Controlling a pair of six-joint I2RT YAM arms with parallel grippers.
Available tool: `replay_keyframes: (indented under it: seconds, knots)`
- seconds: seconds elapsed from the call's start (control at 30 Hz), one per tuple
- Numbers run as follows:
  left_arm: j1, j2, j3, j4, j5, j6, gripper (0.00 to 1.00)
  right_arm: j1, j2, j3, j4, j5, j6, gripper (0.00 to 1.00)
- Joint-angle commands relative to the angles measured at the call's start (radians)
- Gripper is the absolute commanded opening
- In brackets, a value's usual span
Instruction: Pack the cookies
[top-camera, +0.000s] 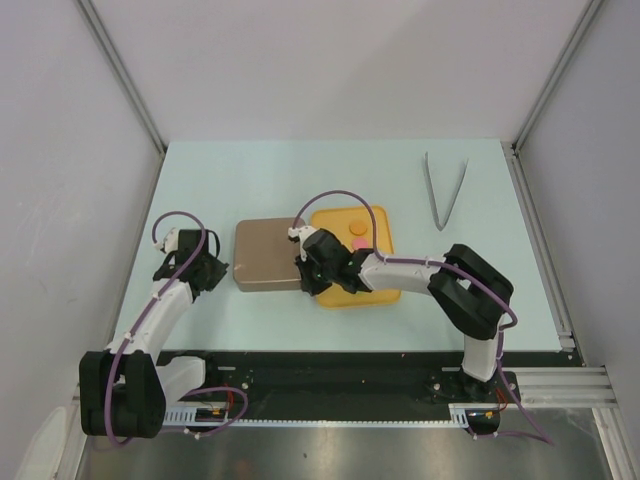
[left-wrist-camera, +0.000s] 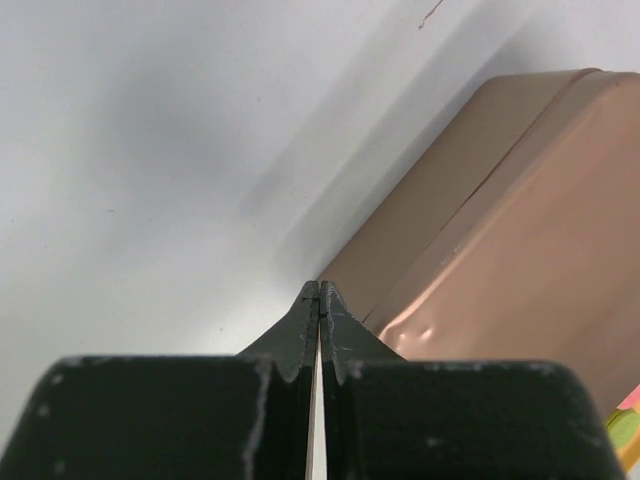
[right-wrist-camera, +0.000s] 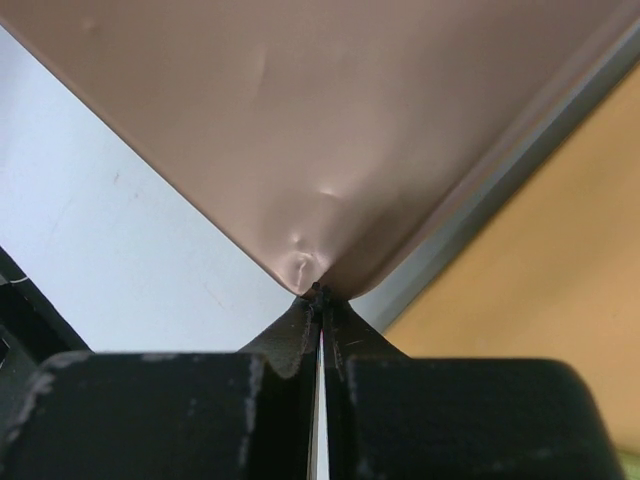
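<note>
Our left gripper (left-wrist-camera: 319, 290) is clenched on nothing, its tips just beside the left side of a copper-brown rectangular metal tin (top-camera: 270, 255). Our right gripper (right-wrist-camera: 318, 293), also clenched and empty, sits at the tin's near right corner. Just beyond it, a pink round cookie (top-camera: 357, 243) lies flat on a yellow-orange tray (top-camera: 378, 225); being round, it shows no long axis. Farther right lie metal tongs (top-camera: 443, 190).

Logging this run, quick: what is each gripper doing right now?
Left gripper: closed, holding nothing, tips beside the brown box.
Right gripper: closed, holding nothing, tips at a box corner.
</note>
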Motion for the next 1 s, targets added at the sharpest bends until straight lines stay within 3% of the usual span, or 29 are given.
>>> replay_keyframes:
  seconds: [0.0,0.97]
  knots:
    - [0.007,-0.006,0.002,0.026,0.01,0.017,0.01,-0.006,0.007,0.064,0.044,0.02,0.0,0.0]
    - [0.007,-0.012,0.002,0.021,0.009,0.017,0.01,0.006,-0.009,0.082,-0.045,0.038,-0.021,0.0]
